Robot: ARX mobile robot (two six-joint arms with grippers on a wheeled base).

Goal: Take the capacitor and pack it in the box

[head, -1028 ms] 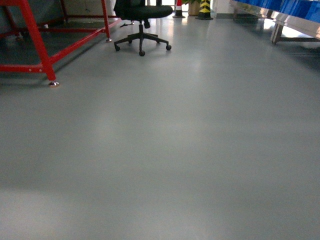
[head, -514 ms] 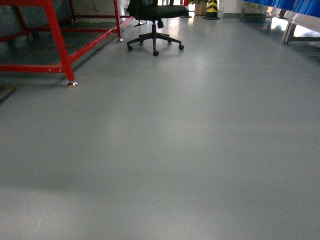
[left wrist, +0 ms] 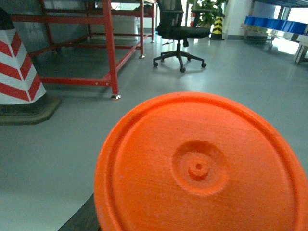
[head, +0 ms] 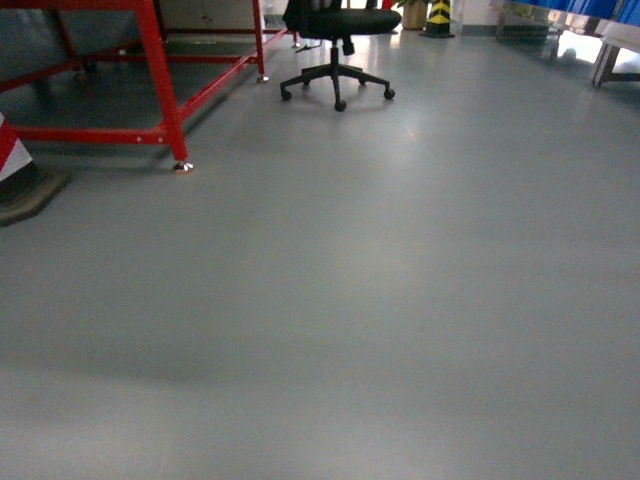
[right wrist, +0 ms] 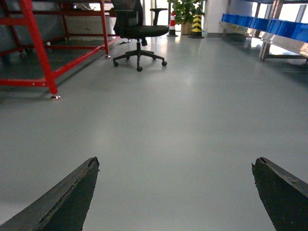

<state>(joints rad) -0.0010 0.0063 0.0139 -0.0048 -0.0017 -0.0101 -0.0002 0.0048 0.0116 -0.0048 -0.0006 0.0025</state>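
Head view: I see grey floor (head: 380, 300) filling most of the frame. A red metal frame (head: 160, 70) stands at upper left, one of its feet resting on the floor. A black office chair (head: 338, 30) on a five-star wheeled base stands behind it, near the top centre. The base of a red-and-white striped cone (head: 20, 180) shows at the left edge. Neither arm appears in this view.

Left wrist view: a large orange round disc (left wrist: 199, 166), with a raised rim and a small hub at its centre, fills the lower right half of the frame and lies just in front of the camera. It hides most of my left gripper, which is holding the disc. A dark edge shows under the disc at lower left; I cannot tell what it is. Behind it stand the cone, the red frame and the chair.

Right wrist view: my right gripper (right wrist: 175, 192) has its two dark fingers (right wrist: 67, 199) spread wide, one at each lower corner, with only bare floor between them; it holds nothing. Blue bins (right wrist: 269, 26) line a shelf at upper right, and a yellow-and-black striped post (right wrist: 196, 23) stands beside a potted plant (right wrist: 185, 12) in the distance.

The orange disc is most likely the capacitor; the box does not appear in any view.
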